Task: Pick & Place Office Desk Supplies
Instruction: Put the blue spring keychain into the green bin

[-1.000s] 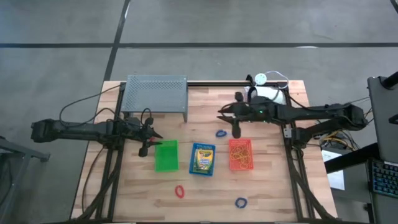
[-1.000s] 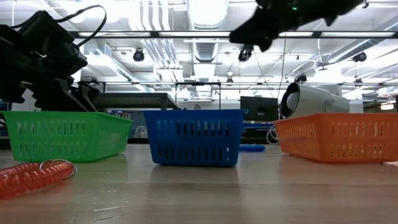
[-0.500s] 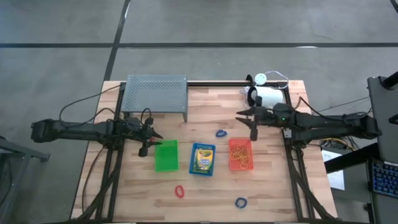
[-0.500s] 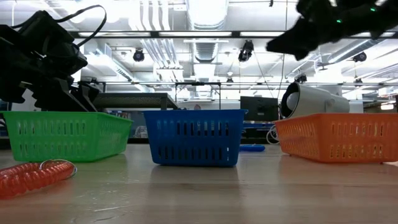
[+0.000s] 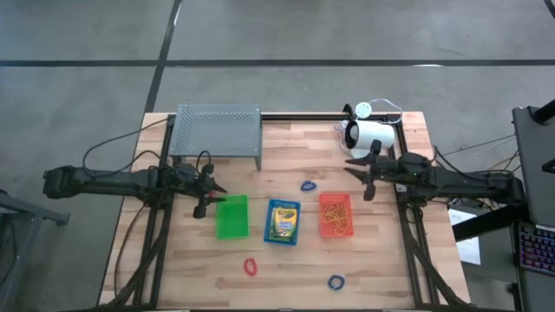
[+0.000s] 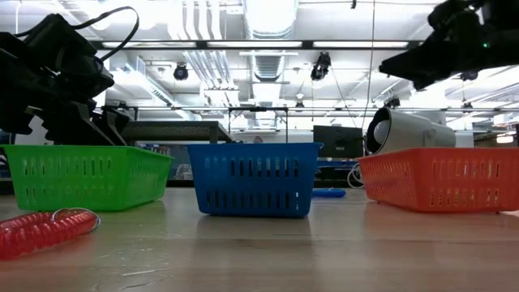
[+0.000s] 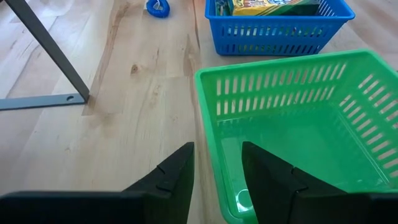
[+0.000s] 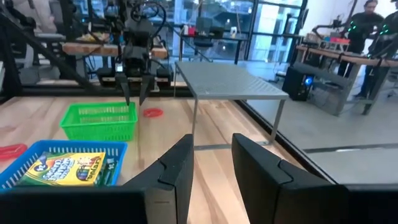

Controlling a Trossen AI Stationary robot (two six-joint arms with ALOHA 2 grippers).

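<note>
Looking level across the table (image 6: 324,251), you have three slotted baskets in a row: a green basket (image 6: 85,174) on the left, a blue basket (image 6: 253,178) in the middle and an orange basket (image 6: 442,178) on the right, each standing apart from its neighbour. A red coiled loop (image 6: 45,229) lies on the wood in front of the green basket. A white cylindrical device (image 6: 405,131) shows behind the orange basket. One dark arm (image 6: 53,77) hangs over the green basket; another arm (image 6: 454,45) is high at the upper right.
</note>
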